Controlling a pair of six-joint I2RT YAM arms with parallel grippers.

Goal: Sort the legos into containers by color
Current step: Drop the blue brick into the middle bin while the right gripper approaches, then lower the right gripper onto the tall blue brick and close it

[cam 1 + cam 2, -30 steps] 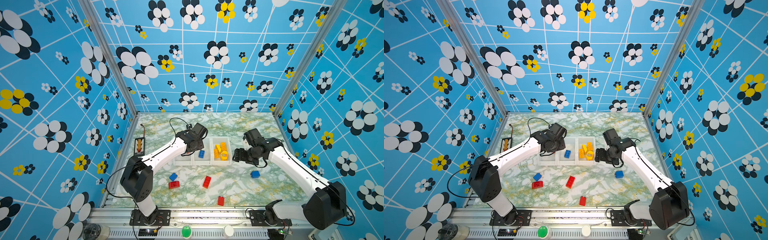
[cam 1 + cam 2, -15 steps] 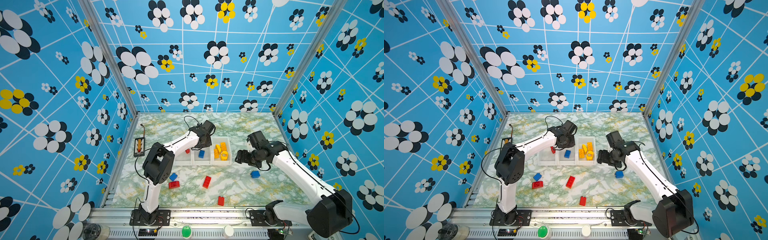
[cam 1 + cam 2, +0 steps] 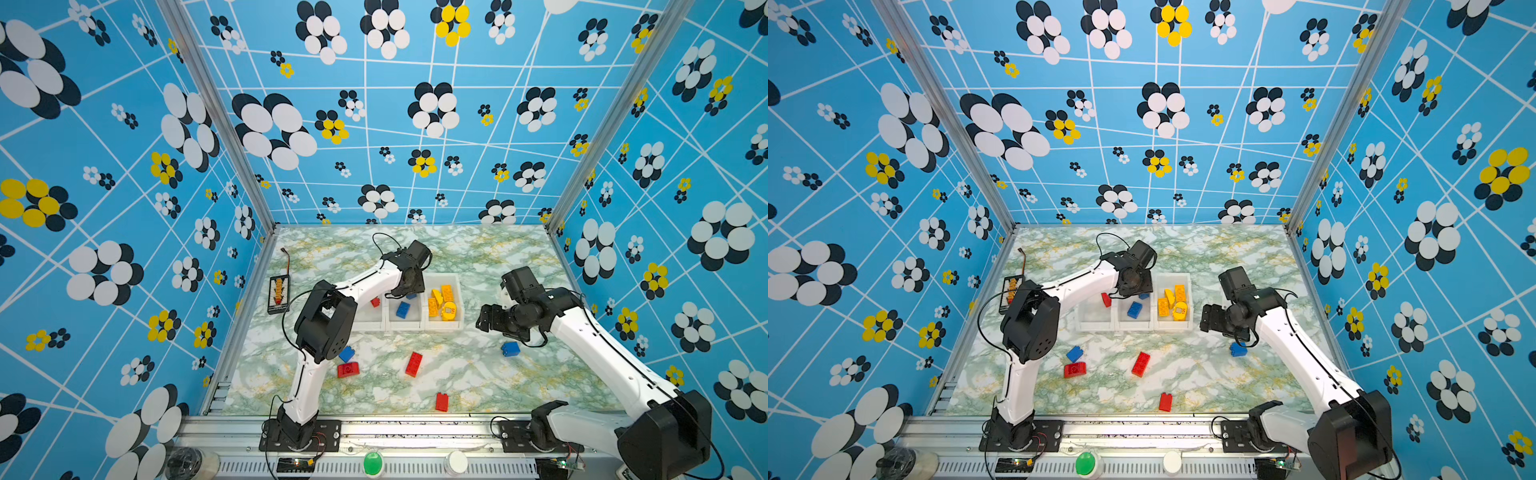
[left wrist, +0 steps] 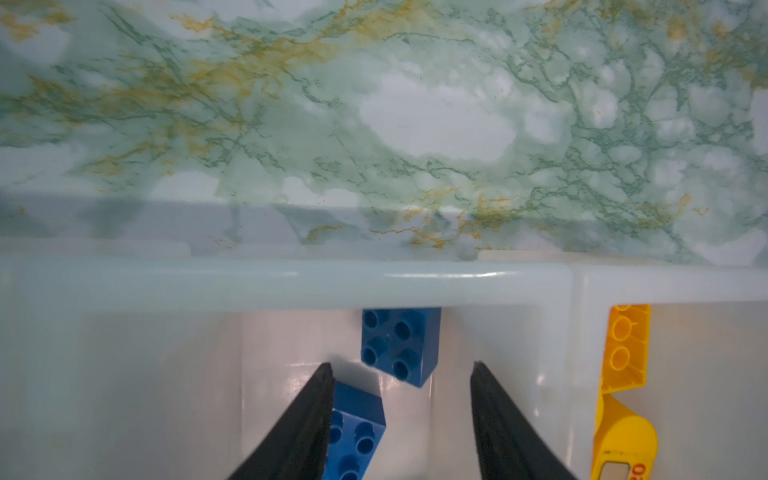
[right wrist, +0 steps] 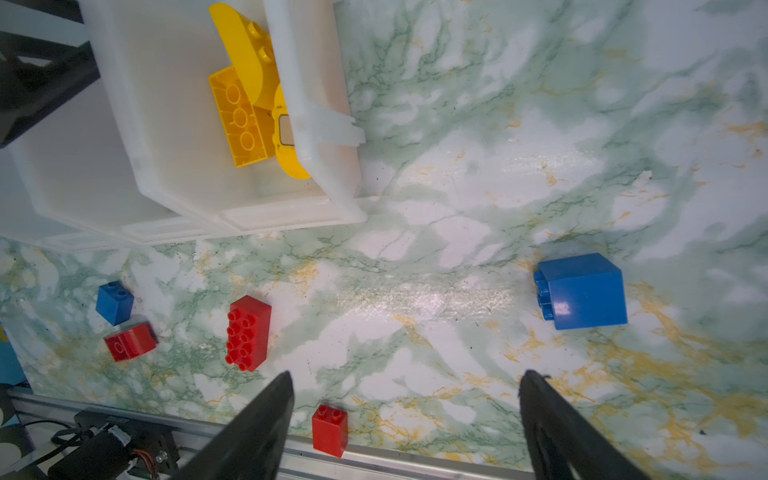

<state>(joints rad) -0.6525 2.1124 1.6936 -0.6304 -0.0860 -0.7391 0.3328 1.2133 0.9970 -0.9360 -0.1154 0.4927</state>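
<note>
Three joined white containers stand mid-table. The left one holds a red lego, the middle one blue legos, the right one yellow legos. My left gripper hangs open over the middle container. A blue lego lies just beyond its fingertips, and another lies beside one finger. My right gripper is open above the table, close to a loose blue lego, with nothing between its fingers.
Loose on the marble are two blue legos, a rounded red one, a long red one and a small red one near the front rail. A black-framed board lies by the left wall.
My left arm folded its elbow and carried the gripper over the middle container, where the jaws opened and let go of a blue lego. The right gripper drifted slightly toward the loose blue lego.
</note>
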